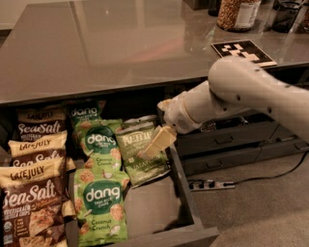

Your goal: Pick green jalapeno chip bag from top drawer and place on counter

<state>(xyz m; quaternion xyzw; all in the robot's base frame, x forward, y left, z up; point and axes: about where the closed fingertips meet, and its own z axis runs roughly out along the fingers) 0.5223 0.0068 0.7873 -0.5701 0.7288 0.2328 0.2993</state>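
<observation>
The green jalapeno chip bag (148, 170) lies flat in the open top drawer (186, 197), against its right side wall, with the "Kettle" banner facing up. My gripper (155, 144) hangs from the white arm, which comes in from the right. It is still above the drawer, coming down toward the bag's upper right part. The glossy grey-brown counter (120, 48) spans the view just behind and above the drawer.
Brighter green "dang" bags (100, 200) lie left of the jalapeno bag, and brown Sea Salt bags (34, 205) lie further left. A jar (236, 12) and a black-and-white tag (244, 52) sit on the counter's far right. Narrower handled drawers (227, 141) and a power strip (210, 184) are at right.
</observation>
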